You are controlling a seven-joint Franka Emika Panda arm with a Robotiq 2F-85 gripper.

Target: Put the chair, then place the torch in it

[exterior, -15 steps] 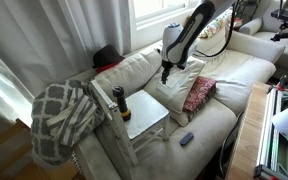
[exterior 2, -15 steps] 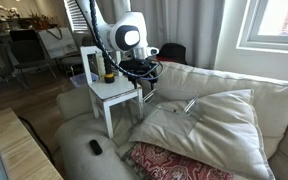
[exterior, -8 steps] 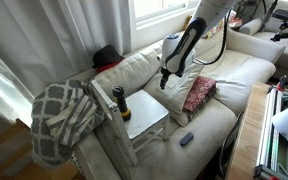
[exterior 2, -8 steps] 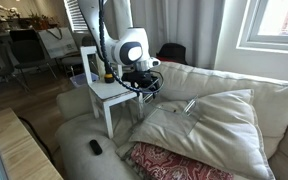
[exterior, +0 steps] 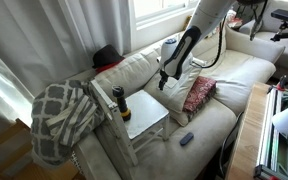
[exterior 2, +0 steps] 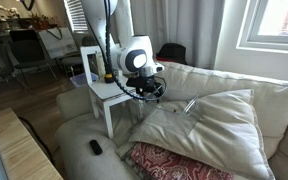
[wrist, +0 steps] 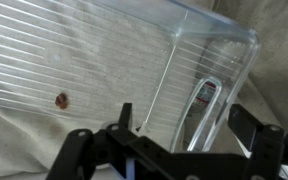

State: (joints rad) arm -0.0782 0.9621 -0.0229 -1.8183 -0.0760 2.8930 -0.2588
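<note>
The small white chair [exterior: 147, 120] stands on the cream sofa, also in the other exterior view [exterior 2: 111, 92]. The black torch [exterior: 119, 101] stands upright on the seat near the backrest, amber end down; it also shows by the chair's back rails [exterior 2: 106, 68]. My gripper [exterior: 164, 80] hangs beside the chair's seat edge, over the sofa cushion [exterior 2: 149, 90]. In the wrist view its fingers [wrist: 187, 125] are wide apart and empty, above a pale ribbed glossy panel [wrist: 94, 70]; I cannot tell whether that is the seat.
A grey-white patterned blanket [exterior: 62, 118] hangs beside the chair. A red patterned cushion [exterior: 198, 93] and a small dark remote-like object [exterior: 186, 138] lie on the sofa. A big cream cushion [exterior 2: 209, 125] lies next to my gripper. A window is behind the sofa.
My gripper has come down a little beside the chair. The chair and the torch have not moved.
</note>
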